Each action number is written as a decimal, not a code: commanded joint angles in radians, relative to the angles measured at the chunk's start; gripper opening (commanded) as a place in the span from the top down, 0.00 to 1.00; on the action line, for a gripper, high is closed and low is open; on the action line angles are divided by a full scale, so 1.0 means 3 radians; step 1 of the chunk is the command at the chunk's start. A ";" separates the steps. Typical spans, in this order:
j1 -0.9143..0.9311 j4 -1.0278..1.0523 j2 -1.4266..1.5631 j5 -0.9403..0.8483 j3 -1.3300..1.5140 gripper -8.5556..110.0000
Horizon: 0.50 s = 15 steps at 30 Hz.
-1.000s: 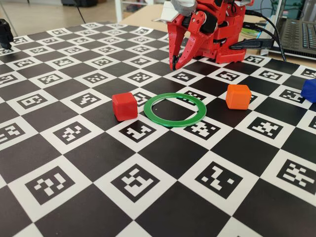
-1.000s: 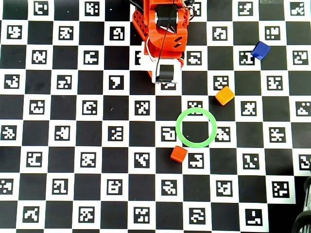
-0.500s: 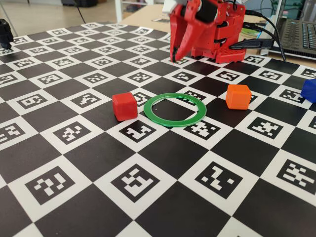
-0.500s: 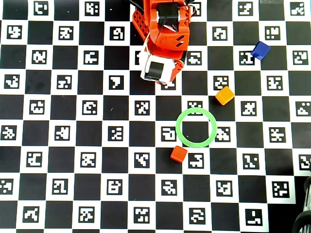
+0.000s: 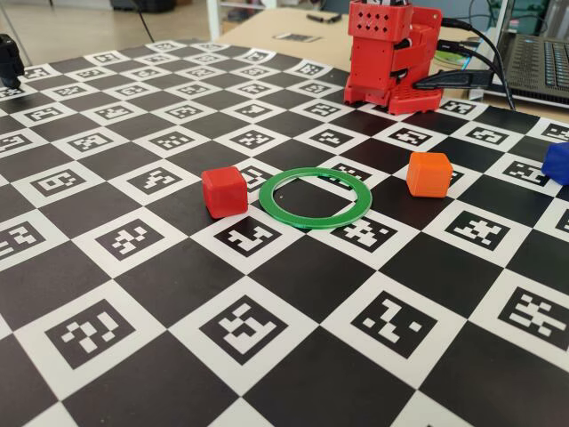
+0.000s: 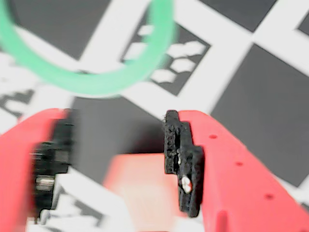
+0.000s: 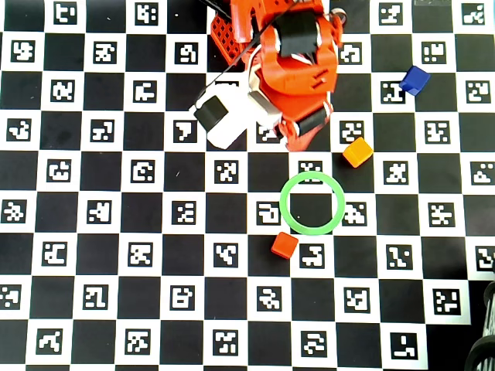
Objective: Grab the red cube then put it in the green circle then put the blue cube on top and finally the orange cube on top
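Note:
The red cube [image 5: 224,191] rests on the board just left of the green circle [image 5: 315,197] in the fixed view, and below-left of the ring [image 7: 311,202] in the overhead view [image 7: 284,245]. The orange cube [image 5: 428,173] sits right of the ring. The blue cube [image 7: 415,79] lies far right. In the wrist view my gripper [image 6: 116,154] is open, its fingers wide apart. A blurred pale-red block [image 6: 140,188] shows between them, close to the right pad [image 6: 182,159], with the ring [image 6: 96,79] above. The fixed view shows only the arm's base [image 5: 391,53].
The checkered marker board [image 5: 293,356] covers the table. A laptop [image 5: 538,62] and cables stand behind the base at the back right. In the overhead view the raised arm [image 7: 294,69] hangs over the board's top middle. A dark object [image 5: 9,58] sits at the far left edge.
The arm has lifted, so its gripper has left the fixed view. In the overhead view it looms larger and reaches toward the ring. The cubes and ring have not moved.

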 commanded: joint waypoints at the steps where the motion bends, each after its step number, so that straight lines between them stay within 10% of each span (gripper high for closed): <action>1: 0.0107 0.0230 -0.0409 0.0522 -0.0854 0.69; 15: 0.0189 0.0261 -0.1912 0.1335 -0.1810 0.51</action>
